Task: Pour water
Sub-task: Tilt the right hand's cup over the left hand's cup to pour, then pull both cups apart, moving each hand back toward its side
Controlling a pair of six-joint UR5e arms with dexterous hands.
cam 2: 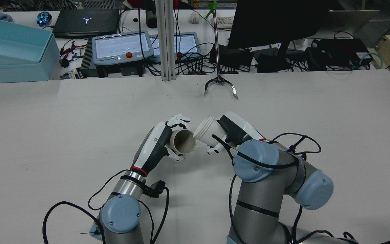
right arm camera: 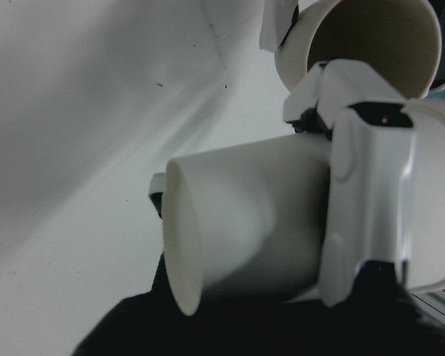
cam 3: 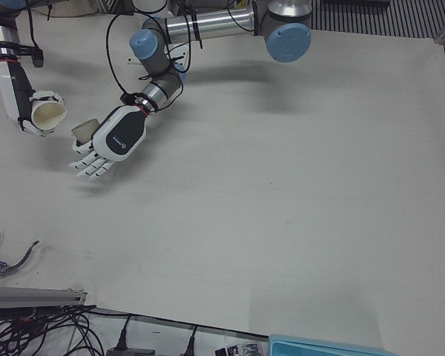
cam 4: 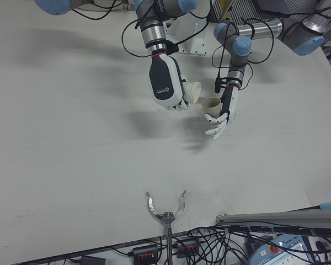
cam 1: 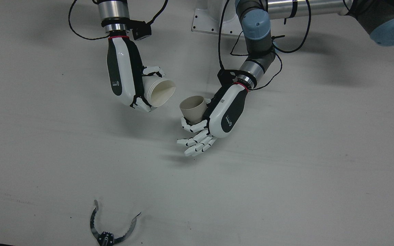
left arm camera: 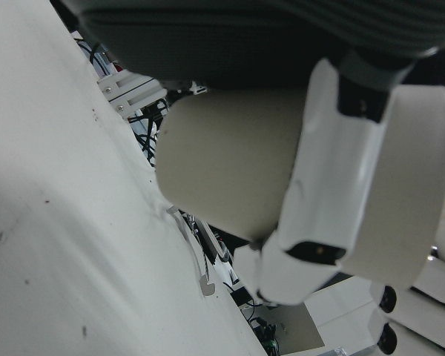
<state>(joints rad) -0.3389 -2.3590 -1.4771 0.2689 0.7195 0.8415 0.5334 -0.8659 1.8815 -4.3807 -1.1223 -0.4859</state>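
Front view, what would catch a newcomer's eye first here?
Mid-table, the right hand holds a white cup tipped on its side, mouth toward a beige cup in the left hand; the cups sit close but apart. A metal grabber claw lies alone at the table's near edge.

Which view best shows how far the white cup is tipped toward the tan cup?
The front view: the white cup lies tilted in the right hand, mouth facing the tan cup in the left hand, a gap between them. The rear view shows its rim close to the tan cup. The right hand view shows only its side.
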